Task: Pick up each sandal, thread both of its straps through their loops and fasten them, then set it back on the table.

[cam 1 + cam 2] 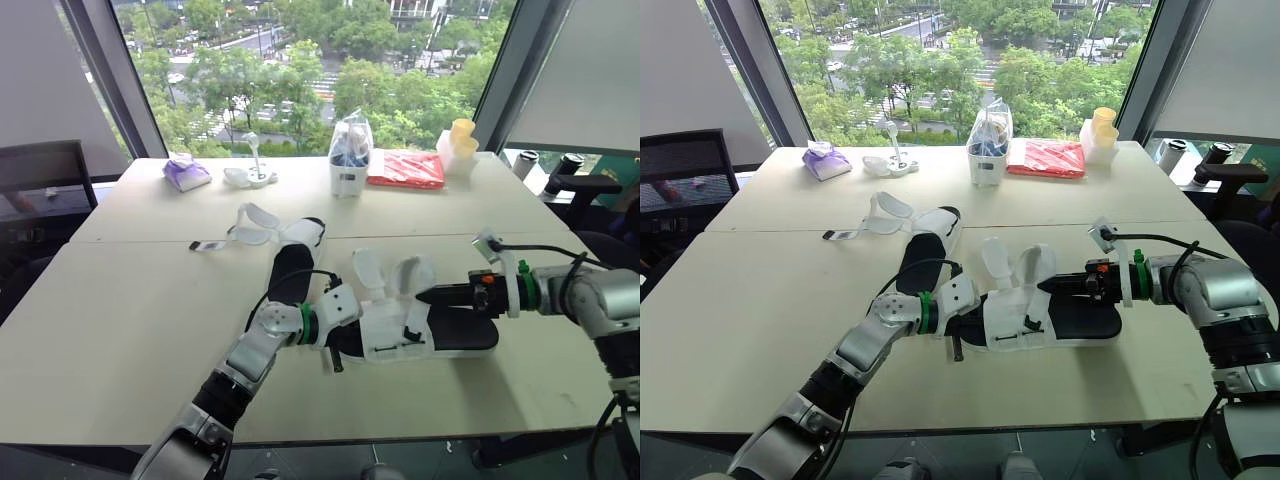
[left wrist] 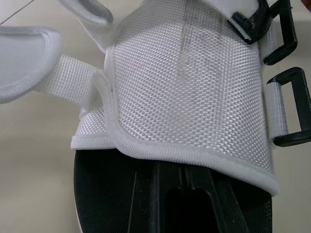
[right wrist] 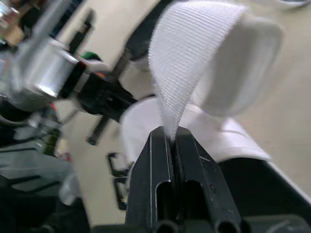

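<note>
In the head view, the near sandal (image 1: 455, 335) is between my two claws, either resting on the desk (image 1: 130, 300) or just above it; I cannot tell which. The left claw (image 1: 345, 335) is at one end, against the white upper. The right claw (image 1: 425, 296) reaches in from the other end, above the black sole. Two straps stand up open just in front of the right claw. The far sandal (image 1: 290, 265) lies beyond the left claw, with its straps spread flat on the desk, not fastened.

In the left wrist view, the left claw goes under the white mesh upper; I cannot tell whether it is pinching. The two black loops (image 2: 291, 104) sit just beside the upper, and I see no strap passing through them.

In the right wrist view, the right claw is pressed together on the end of one strap (image 3: 189, 58), which curves up from it.

I judge that the task is at an early stage. One strap is caught, but nothing is threaded or fastened yet. Both straps of this sandal are left to do, and the far sandal is untouched.
</note>
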